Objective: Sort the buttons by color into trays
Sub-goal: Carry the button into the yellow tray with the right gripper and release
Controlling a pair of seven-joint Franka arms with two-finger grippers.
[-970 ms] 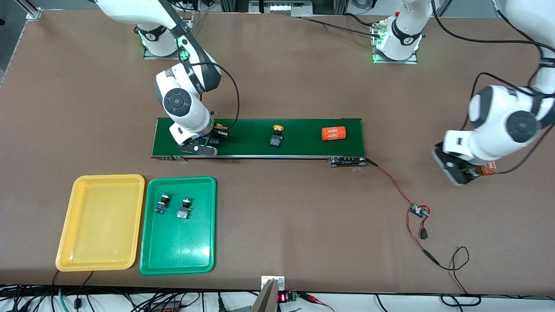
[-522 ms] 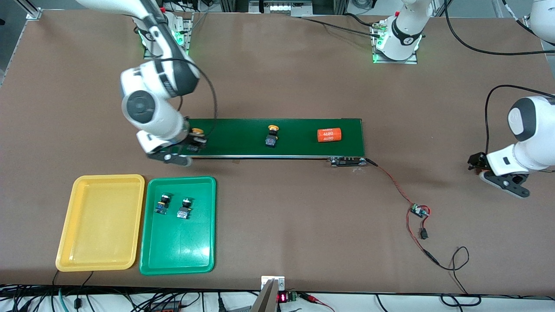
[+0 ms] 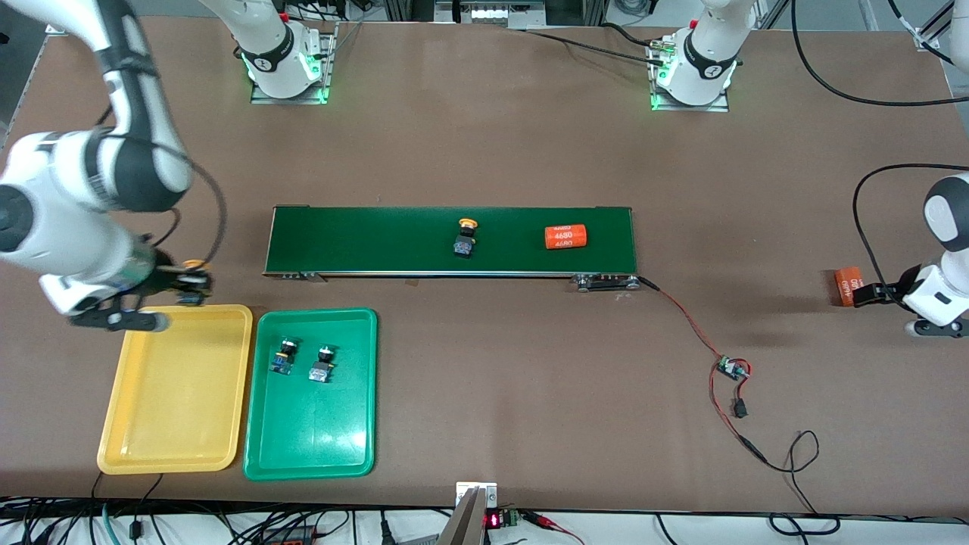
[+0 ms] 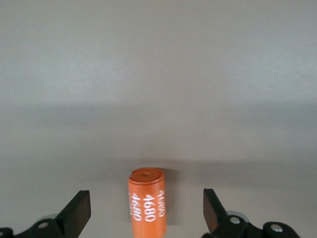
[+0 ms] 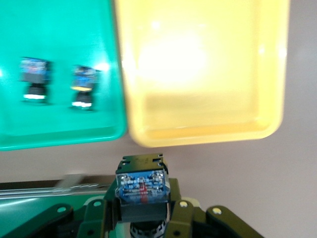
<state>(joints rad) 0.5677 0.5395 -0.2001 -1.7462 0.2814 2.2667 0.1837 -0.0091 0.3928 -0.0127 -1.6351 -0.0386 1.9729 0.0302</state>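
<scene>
Two trays: one yellow tray (image 3: 176,390), one green tray (image 3: 310,446).
Four buttons: two green buttons (image 3: 283,356) (image 3: 322,365) in green tray, one yellow button (image 3: 465,238) on belt (image 3: 378,238), one yellow button (image 3: 193,269) in right gripper (image 3: 178,291).
Two orange cylinders (image 3: 566,237) (image 3: 848,286).
One belt.
Two grippers; left gripper (image 4: 146,218).

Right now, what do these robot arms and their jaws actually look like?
Both arms are glossy white, rounded shells with dark grey or black bands at the joints. Each rises from a white base ringed with green light, and black cables loop alongside. The right gripper and the left gripper are matte black, with two flat fingers fixed by small silver screws.
</scene>
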